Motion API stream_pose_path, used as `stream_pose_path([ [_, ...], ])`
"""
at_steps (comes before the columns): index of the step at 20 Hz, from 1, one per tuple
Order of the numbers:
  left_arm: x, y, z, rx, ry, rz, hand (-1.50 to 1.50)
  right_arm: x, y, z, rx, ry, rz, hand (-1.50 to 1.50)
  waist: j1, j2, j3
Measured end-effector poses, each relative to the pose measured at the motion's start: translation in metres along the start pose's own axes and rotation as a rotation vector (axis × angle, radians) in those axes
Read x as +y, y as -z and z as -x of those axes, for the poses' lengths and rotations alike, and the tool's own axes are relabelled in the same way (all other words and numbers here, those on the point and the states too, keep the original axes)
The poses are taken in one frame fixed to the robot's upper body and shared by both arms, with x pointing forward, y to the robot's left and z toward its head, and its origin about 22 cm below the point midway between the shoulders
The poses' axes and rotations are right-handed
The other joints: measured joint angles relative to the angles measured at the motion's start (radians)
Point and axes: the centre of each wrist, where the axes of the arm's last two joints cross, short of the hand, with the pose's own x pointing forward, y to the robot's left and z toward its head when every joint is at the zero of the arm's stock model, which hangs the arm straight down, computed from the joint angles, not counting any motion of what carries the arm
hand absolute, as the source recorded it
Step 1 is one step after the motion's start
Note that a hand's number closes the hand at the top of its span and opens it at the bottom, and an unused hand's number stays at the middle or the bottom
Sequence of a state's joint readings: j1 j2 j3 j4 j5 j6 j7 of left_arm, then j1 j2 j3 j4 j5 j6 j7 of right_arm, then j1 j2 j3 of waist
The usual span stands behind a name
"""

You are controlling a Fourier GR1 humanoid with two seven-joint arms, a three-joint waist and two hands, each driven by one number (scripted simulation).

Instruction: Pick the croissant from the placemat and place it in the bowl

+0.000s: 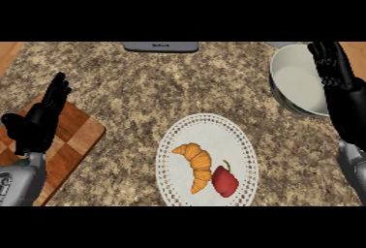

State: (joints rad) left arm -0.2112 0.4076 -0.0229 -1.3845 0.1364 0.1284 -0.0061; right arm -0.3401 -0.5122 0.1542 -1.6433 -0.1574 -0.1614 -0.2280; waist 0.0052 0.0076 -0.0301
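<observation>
Croissant (194, 165) lies on white placemat (207, 160) at bench near edge, touching red pepper (225, 181). Right hand (336, 80), fingers straight, over bowl (297, 82) at right edge. Left hand (39, 118) rests, fingers straight, holding nothing. Approach the croissant from its pepper-free side.

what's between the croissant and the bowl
In the head view, only the white placemat's lacy edge and bare speckled counter lie between the croissant and the bowl; no object sits there.
</observation>
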Motion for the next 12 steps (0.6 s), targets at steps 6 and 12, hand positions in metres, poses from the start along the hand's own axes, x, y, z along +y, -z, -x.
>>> stream_pose_path([
  [6, -0.042, -0.005, -0.004, -0.048, -0.06, 0.198, 0.0, 0.058, -0.024, 0.008, 0.172, 0.109, -0.014, 1.5, -0.01, -0.008, 0.023],
  [12, -0.085, -0.023, -0.009, -0.052, -0.13, 0.377, 0.0, 0.117, -0.068, 0.035, 0.372, -0.014, -0.038, -1.5, -0.003, -0.008, 0.026],
])
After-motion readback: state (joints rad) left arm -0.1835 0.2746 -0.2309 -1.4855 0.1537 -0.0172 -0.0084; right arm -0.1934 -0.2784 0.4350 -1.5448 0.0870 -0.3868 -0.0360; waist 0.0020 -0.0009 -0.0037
